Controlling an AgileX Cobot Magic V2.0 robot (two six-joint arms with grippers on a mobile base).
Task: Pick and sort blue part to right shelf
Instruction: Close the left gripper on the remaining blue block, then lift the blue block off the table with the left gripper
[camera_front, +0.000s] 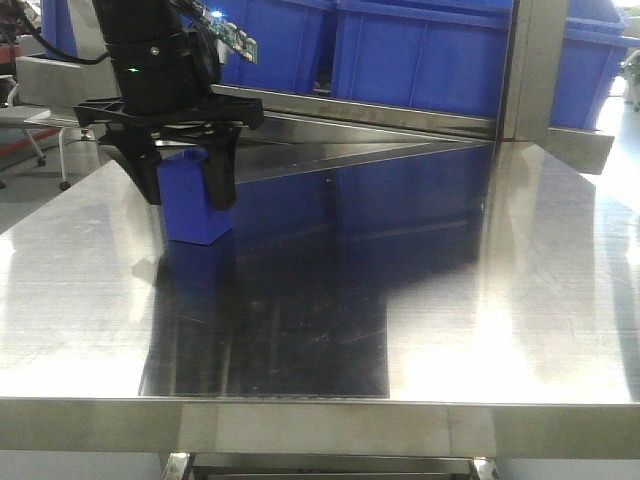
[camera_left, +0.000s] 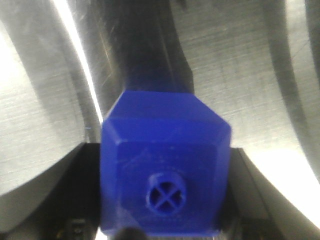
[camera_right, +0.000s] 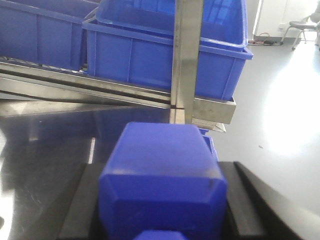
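The left jaws grip a blue part (camera_front: 192, 215) at ten o'clock on the steel worktop (camera_front: 400, 330), while the right jaws grip a second blue part (camera_right: 162, 185), with blue bins (camera_right: 130, 60) at its twelve o'clock.

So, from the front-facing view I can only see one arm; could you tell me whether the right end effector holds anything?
Observer: Yes, the right end effector has a blue part between its fingers.
Operator: Thank you. What does it face?
Observer: It faces blue bins on a steel rack, behind an upright post.
Operator: And the second blue part, in the left end effector?
Observer: Its end face has a round hole with a cross inside.
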